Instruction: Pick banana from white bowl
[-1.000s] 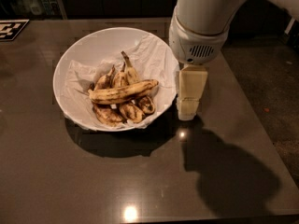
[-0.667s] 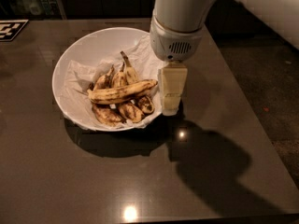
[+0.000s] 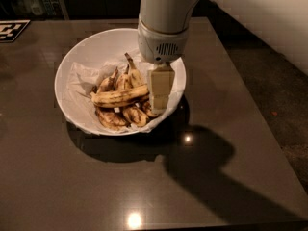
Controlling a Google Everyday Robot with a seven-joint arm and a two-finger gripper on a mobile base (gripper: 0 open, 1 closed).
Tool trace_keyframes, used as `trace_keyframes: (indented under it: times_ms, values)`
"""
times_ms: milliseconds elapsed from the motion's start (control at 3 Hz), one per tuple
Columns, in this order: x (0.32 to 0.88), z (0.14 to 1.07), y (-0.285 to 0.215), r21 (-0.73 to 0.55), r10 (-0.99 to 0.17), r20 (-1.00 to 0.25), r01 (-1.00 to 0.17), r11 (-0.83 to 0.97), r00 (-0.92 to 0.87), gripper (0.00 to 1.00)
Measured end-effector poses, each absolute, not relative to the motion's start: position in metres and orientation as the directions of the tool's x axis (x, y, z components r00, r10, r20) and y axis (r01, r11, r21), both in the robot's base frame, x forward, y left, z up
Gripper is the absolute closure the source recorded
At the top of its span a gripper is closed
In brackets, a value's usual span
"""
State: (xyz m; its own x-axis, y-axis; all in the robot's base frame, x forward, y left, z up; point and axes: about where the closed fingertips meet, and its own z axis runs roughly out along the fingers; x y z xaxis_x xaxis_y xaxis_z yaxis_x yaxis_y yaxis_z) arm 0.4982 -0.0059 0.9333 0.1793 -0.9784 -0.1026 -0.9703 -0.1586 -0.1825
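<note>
The banana [image 3: 120,97] lay crosswise on top of the heap in the white bowl [image 3: 96,36], pale yellow with brown speckles, its length running roughly parallel to the far edge of the counter [image 3: 72,186]. Shorter, darker bananas [image 3: 114,120] were bunched under and behind it, some with their stems pointing toward the far edge. Crumpled white paper [image 3: 79,81] lined the bowl beneath the fruit. The bowl stood on the far half of the counter, nearer the far edge than the near one.

The gripper [image 3: 159,105] hung inside the bowl, pointing down, just beside the end of the banana that faced the counter's right edge; whether it touched the fruit could not be told, but it was spread wide and closing. The white arm [image 3: 163,18] rose above it, over the bowl's right rim. Its shadow [image 3: 202,162] fell across the counter toward the near right corner. A black-and-white marker [image 3: 10,30] lay at the far left corner.
</note>
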Motion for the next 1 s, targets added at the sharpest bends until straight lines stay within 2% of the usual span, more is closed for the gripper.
trace_keyframes:
  times_ms: [333,667,1000]
  values:
    - [0.497,0.929,0.006,-0.169,-0.971,-0.107,-0.967,-0.192,0.212,0.36]
    - [0.497,0.924,0.017,-0.161,-0.966,-0.094,-0.961,-0.226,0.243,0.36]
    - [0.499,0.919,0.026,-0.156,-0.959,-0.071,-0.952,-0.262,0.275,0.40]
